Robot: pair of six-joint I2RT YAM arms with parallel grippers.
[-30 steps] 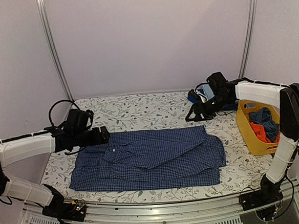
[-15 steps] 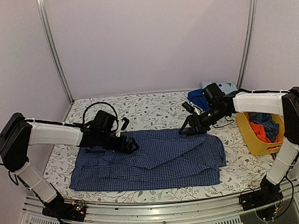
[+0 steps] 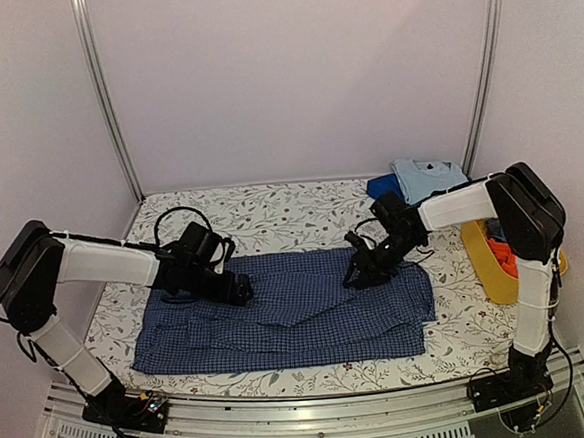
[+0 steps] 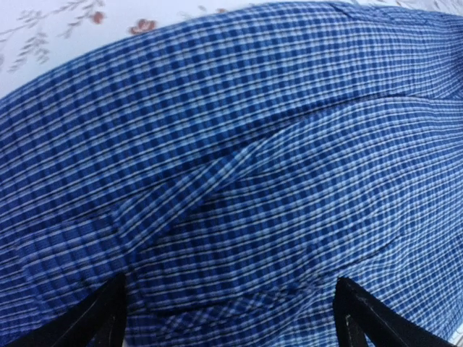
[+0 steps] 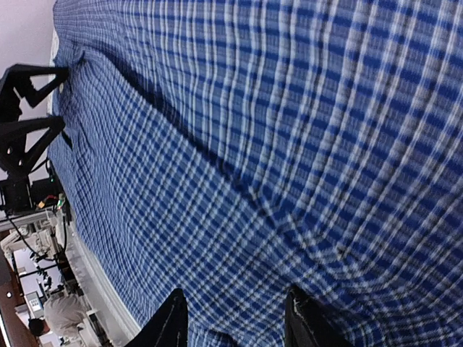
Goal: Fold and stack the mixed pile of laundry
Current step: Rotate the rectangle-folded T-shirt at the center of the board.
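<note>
top view: blue check shirt lies flat on the near half of the table, left end effector and right end effector low at its far edge, left wrist: fingers spread wide open over the cloth, right wrist: fingers partly apart over the shirt, gripping nothing

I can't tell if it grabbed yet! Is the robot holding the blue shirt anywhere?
Left gripper: fingers wide open over the blue shirt, holding nothing. Right gripper: fingers straddle its right side; they are partly open and grip nothing.
</note>
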